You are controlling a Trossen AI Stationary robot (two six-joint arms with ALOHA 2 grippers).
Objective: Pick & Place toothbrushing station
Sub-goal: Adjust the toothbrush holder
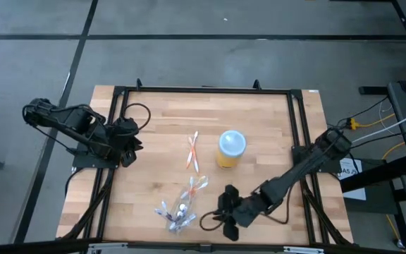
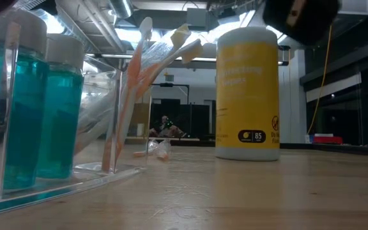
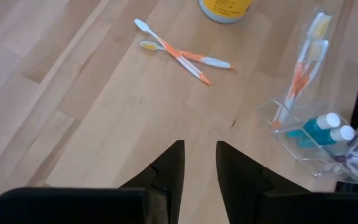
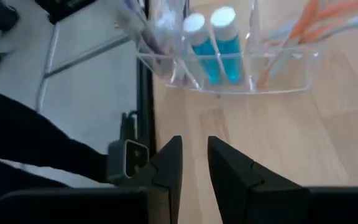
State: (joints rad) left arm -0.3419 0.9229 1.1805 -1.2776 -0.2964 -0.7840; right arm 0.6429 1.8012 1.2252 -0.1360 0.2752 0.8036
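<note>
At the frame's left, my left gripper (image 1: pixel 134 144) waits at the table's (image 1: pixel 259 127) edge, fingers narrowly parted, empty. Two loose toothbrushes (image 1: pixel 192 152) lie crossed at centre, bare wood around them. The yellow wipes canister stands just right. Lower centre, the clear organiser (image 1: pixel 180 210) holds teal tubes (image 4: pixel 210 46); beside it my right gripper (image 1: pixel 223 210) is narrow, empty.
</note>
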